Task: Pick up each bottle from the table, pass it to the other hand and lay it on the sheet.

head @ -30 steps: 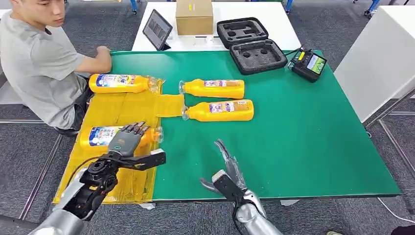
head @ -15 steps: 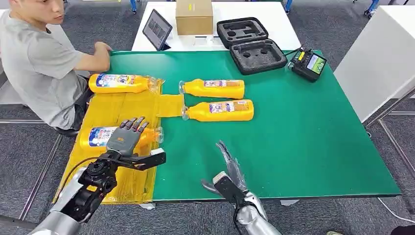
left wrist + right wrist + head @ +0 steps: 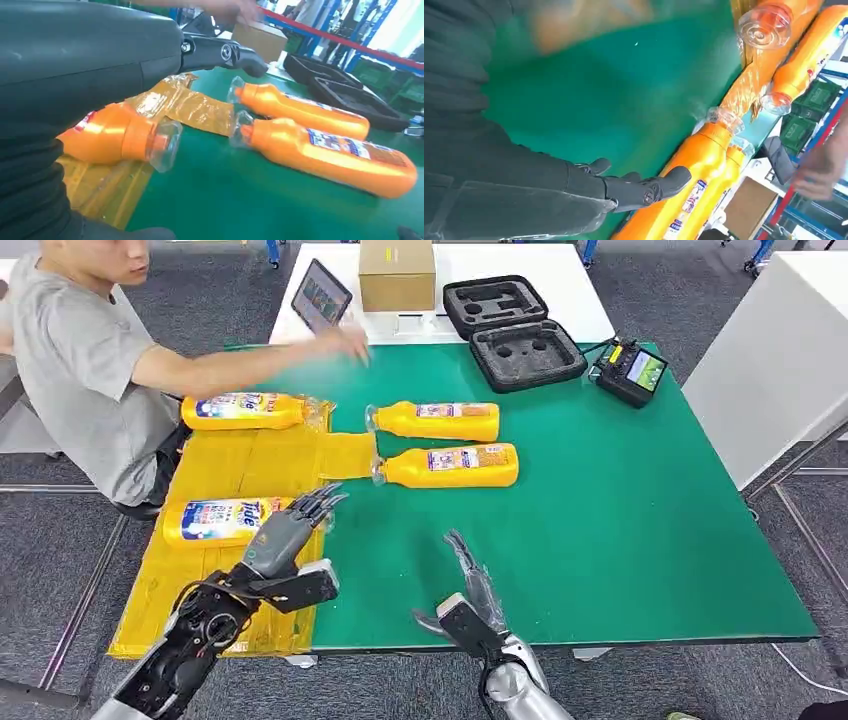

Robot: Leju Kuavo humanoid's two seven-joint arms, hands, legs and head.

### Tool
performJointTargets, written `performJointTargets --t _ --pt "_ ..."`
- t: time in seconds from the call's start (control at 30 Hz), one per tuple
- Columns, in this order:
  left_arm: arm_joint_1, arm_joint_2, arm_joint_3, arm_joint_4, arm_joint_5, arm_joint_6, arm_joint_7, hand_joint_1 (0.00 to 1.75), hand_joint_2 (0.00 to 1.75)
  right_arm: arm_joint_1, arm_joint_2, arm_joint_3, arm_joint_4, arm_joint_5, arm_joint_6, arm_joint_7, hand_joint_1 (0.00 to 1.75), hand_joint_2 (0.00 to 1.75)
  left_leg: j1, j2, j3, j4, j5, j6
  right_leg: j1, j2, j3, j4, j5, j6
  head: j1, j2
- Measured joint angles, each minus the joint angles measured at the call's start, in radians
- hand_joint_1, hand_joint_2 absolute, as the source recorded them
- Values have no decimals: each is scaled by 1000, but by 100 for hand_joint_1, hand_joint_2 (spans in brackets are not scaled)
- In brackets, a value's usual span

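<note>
Two orange bottles lie on the yellow sheet (image 3: 250, 462): a far one (image 3: 245, 410) and a near one (image 3: 225, 520), the near one also close in the left wrist view (image 3: 115, 135). Two more orange bottles lie on the green table, one farther (image 3: 440, 421) and one nearer (image 3: 452, 465), both seen in the left wrist view (image 3: 300, 102) (image 3: 330, 150) and the right wrist view (image 3: 684, 175). My left hand (image 3: 285, 535) hovers open just right of the near sheet bottle, holding nothing. My right hand (image 3: 470, 585) stands open, fingers straight, near the table's front edge.
A person sits at the left and reaches a blurred hand (image 3: 345, 343) over the table's far side. A tablet (image 3: 320, 298), a cardboard box (image 3: 397, 273), an open black foam case (image 3: 512, 330) and a handheld controller (image 3: 630, 370) stand at the back.
My left hand has lifted off the near sheet bottle and moved right, leaving it lying there. The person's arm has swung from the table's left corner out toward the tablet.
</note>
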Motion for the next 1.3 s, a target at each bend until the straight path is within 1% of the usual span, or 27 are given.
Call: performJointTargets --t 0.1,0.23,0.4,0.53,0.77,0.87,1.03,1.13,1.3 --pt "7 0 3 -10 18 3 -6 0 175 1 0 0 0 0 -3 0 0 175 0 0 0 0 0 0 0 0 0 0 0 0 0 0" --pt "44 -7 18 -42 62 56 -44 0 175 4 0 0 -8 0 -5 0 0 175 0 0 0 0 0 0 0 0 0 0 0 0 0 0" --pt "89 -22 21 -86 88 58 -80 0 175 4 0 0 -23 -7 -3 0 0 175 0 0 -1 0 0 0 0 0 0 0 0 0 0 0" --pt "116 -45 26 -112 121 70 -105 0 175 17 0 0 -54 -53 34 0 0 175 0 0 -1 0 0 0 0 0 0 0 0 0 0 0" --pt "157 -73 41 -176 172 78 -168 0 175 51 0 0 -139 -116 69 0 0 175 0 0 0 0 0 0 0 0 -1 0 0 0 0 0" --pt "177 -77 44 -204 193 67 -184 0 175 80 -3 0 -208 -164 120 0 0 175 0 0 -1 0 0 0 0 0 -1 0 0 0 0 0" --pt "193 -83 48 -234 235 58 -210 0 175 123 -10 0 -312 -165 141 0 0 175 0 0 -1 0 0 0 0 0 -1 0 0 0 0 0" --pt "194 -85 50 -242 248 55 -220 0 175 146 -12 12 -374 -106 103 0 0 175 0 0 -1 0 0 0 0 0 -1 0 0 0 0 0" --pt "204 -85 52 -246 256 55 -230 0 175 162 -24 56 -452 -3 -2 -1 0 175 0 0 -1 0 0 0 0 0 -1 0 0 0 0 0"
